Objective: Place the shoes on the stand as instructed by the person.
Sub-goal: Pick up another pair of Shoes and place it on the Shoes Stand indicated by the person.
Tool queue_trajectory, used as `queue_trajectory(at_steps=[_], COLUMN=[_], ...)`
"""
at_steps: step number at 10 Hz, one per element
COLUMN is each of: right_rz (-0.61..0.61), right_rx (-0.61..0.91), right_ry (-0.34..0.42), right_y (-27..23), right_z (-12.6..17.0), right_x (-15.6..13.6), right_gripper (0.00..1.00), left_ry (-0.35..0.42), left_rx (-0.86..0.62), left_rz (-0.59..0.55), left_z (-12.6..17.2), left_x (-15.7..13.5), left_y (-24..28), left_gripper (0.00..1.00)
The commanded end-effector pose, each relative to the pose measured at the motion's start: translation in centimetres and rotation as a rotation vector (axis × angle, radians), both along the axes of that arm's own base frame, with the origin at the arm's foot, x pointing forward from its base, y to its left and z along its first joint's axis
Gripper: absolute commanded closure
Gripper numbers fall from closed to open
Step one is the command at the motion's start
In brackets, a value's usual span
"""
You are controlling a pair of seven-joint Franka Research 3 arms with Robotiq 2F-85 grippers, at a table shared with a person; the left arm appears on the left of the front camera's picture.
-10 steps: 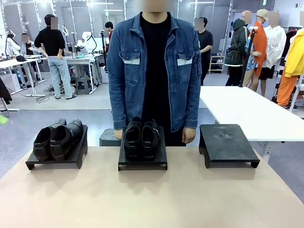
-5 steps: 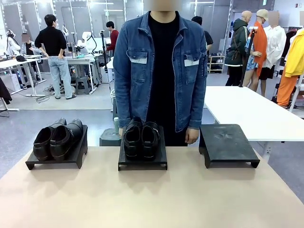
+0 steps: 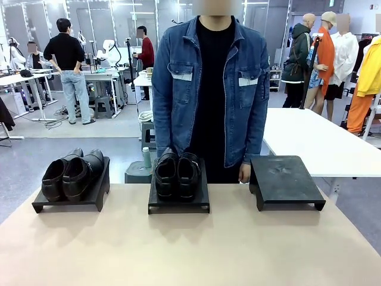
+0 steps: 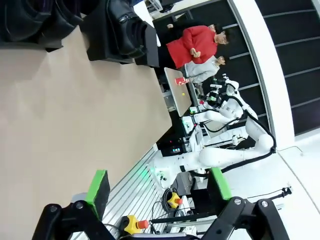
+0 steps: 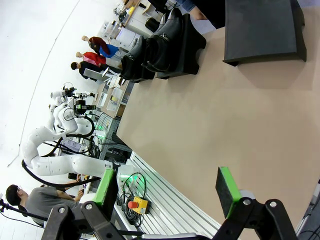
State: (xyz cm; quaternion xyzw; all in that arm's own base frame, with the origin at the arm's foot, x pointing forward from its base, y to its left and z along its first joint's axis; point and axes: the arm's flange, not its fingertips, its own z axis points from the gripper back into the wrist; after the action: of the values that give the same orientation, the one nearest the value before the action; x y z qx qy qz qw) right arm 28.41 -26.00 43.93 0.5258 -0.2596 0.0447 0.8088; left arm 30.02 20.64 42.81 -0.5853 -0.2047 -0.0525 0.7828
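Observation:
One pair of black glossy shoes (image 3: 74, 174) sits on the left black stand (image 3: 44, 204). A second pair (image 3: 177, 174) sits on the middle stand (image 3: 178, 204). The right stand (image 3: 286, 179) is bare. The person (image 3: 217, 89) in a denim jacket stands behind the middle and right stands, arms hanging down. My left gripper (image 4: 159, 187) is open over the tan table (image 4: 75, 115), with shoes (image 4: 125, 30) far ahead. My right gripper (image 5: 166, 189) is also open with nothing between its fingers. The bare stand (image 5: 262, 30) and shoes (image 5: 167, 40) lie far ahead of it.
The tan table (image 3: 190, 250) is bare from the stands to its near edge. A white table (image 3: 309, 137) stands at the back right. A grey stool (image 3: 137, 174) with a bottle sits just behind the table's far edge.
The person has shifted towards picture right, from behind the middle stand to between the middle and right stands. Shoes and stands have not moved.

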Motion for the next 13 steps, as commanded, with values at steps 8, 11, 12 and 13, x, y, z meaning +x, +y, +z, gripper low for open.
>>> queue_trajectory(at_steps=[8, 11, 12, 13], right_rz=[-0.002, -0.002, -0.002, -0.002], right_rx=[0.009, 0.009, 0.009, 0.009], right_ry=[-0.013, -0.013, -0.013, -0.013], right_y=[-0.04, -0.04, -0.04, -0.04], right_z=[0.13, 0.13, 0.13, 0.13], right_x=[-0.04, -0.04, -0.04, -0.04], right_gripper=[0.0, 0.0, 0.0, 0.0], left_ry=[-0.013, -0.013, -0.013, -0.013], left_rx=[-0.015, -0.015, -0.015, -0.015], left_rz=[-0.001, -0.001, -0.001, -0.001], left_z=[-0.19, -0.19, -0.19, -0.19], left_x=[-0.88, -0.88, -0.88, -0.88], left_y=[-0.34, -0.34, -0.34, -0.34], left_gripper=[0.0, 0.0, 0.0, 0.0])
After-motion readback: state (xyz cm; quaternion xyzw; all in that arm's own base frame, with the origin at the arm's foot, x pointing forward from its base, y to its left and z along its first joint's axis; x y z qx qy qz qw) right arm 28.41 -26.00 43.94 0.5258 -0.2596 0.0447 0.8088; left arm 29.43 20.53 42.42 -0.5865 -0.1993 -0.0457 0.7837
